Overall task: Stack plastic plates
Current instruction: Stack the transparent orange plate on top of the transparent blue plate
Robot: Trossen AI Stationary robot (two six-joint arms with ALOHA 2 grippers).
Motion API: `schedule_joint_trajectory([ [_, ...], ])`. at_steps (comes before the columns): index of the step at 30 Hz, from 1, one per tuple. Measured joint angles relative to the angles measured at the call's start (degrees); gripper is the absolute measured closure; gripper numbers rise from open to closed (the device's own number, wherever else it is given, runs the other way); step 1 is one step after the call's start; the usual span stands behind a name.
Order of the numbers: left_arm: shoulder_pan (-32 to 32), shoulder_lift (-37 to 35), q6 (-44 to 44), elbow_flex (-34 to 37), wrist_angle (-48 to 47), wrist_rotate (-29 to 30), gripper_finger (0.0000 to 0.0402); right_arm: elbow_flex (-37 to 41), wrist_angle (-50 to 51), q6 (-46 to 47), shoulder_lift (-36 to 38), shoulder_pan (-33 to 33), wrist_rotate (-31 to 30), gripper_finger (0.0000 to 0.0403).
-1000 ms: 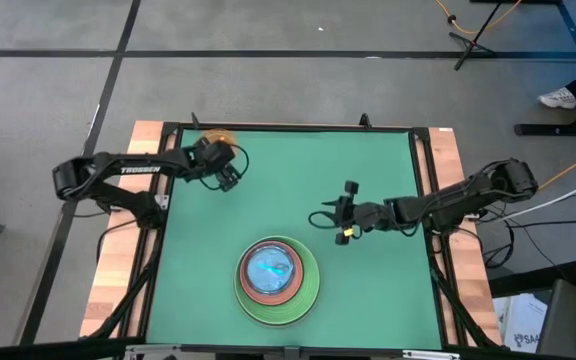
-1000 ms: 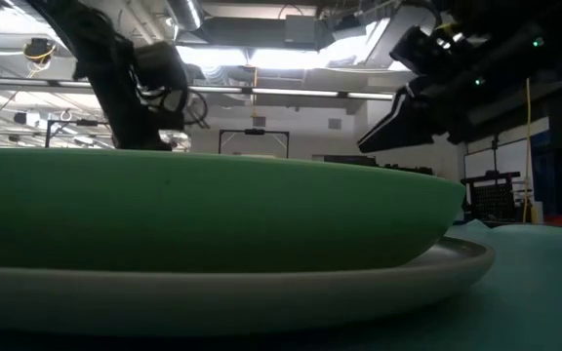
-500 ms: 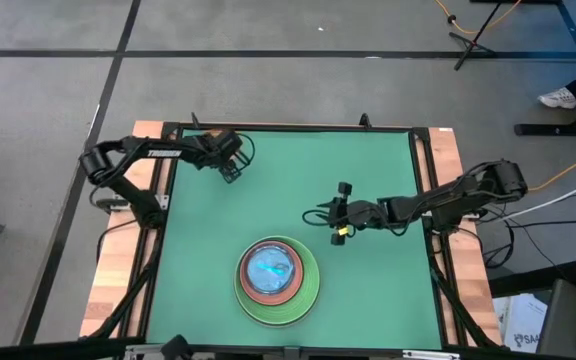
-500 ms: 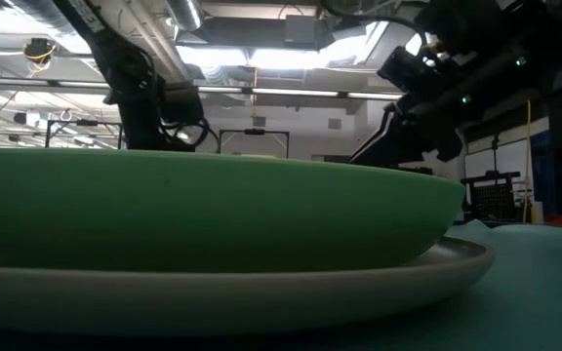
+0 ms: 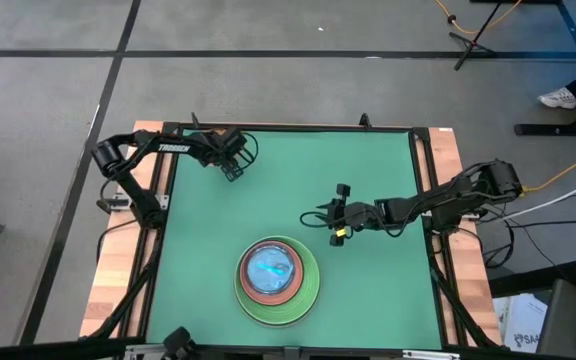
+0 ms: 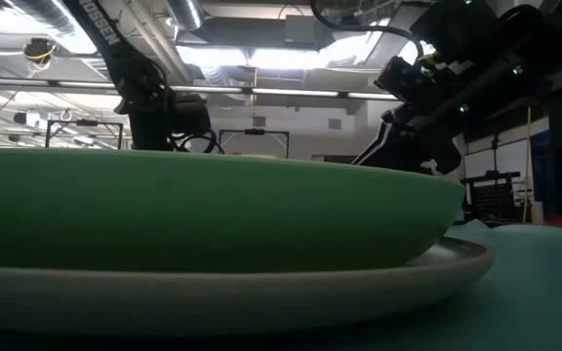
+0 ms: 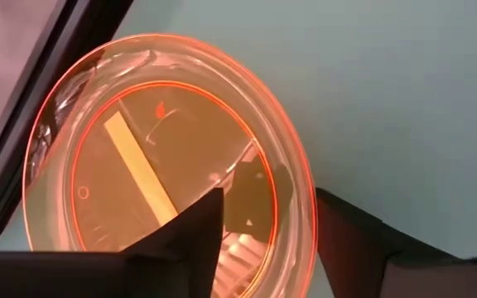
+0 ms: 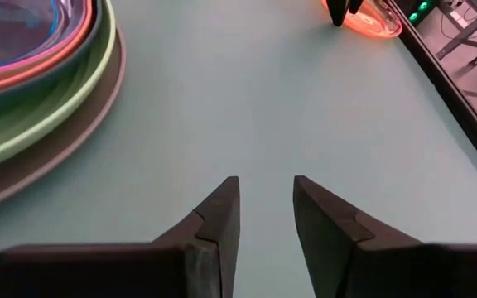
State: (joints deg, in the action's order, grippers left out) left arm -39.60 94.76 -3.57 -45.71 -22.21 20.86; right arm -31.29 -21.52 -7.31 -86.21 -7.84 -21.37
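A stack of plates (image 5: 276,280) sits near the table's near edge, with a grey-white plate (image 6: 261,288) at the bottom. On it lie a light green one (image 6: 213,210), then teal, salmon and a cyan one on top (image 8: 23,25). A small translucent orange plate (image 7: 139,124) lies flat at the far-left corner (image 8: 373,21). My left gripper (image 7: 269,194) is open over this plate's rim and hides it in the high view (image 5: 230,162). My right gripper (image 8: 267,199) is open over bare mat right of centre (image 5: 336,215), touching nothing. My left gripper comes at the orange plate from above, with one finger (image 7: 201,228) over the inside and the other (image 7: 350,232) outside, the rim (image 7: 305,194) between them. Whether the fingers touch the plate I cannot tell. The plate lies flat on the mat.
The green mat (image 5: 298,170) is bordered by a dark frame (image 5: 168,200), which runs close beside the orange plate (image 7: 48,74). Bare mat lies between the stack and the far edge. A person's shoe (image 5: 558,97) shows on the floor beyond the table's right side.
My left gripper has moved toward the far edge and come over the orange plate, which showed beside it a second ago and is now covered. Its arm has drawn back toward the far-left corner. My right gripper has moved down a little.
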Motion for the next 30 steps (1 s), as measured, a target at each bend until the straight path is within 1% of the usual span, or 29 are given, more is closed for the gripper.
schedule_joint_trajectory([
  [9,-0.24,0.2,0.0,0.15,0.1,0.66,0.0308,0.0,0.13,-0.02,0.02,0.0,0.0,0.0297],
  [18,0.02,0.22,-0.1,0.2,-0.09,-1.24,0.0375,0.0,0.15,-0.02,0.02,0.0,0.02,0.0297],
  [23,1.14,0.22,-1.56,0.23,-0.14,-0.9,0.0398,0.0,0.17,-0.02,0.02,0.0,0.01,0.0297],
  [30,4.87,-0.57,-2.66,0.28,-1.48,2.64,0.0397,0.0,0.17,-0.02,0.02,0.0,0.02,0.0297],
])
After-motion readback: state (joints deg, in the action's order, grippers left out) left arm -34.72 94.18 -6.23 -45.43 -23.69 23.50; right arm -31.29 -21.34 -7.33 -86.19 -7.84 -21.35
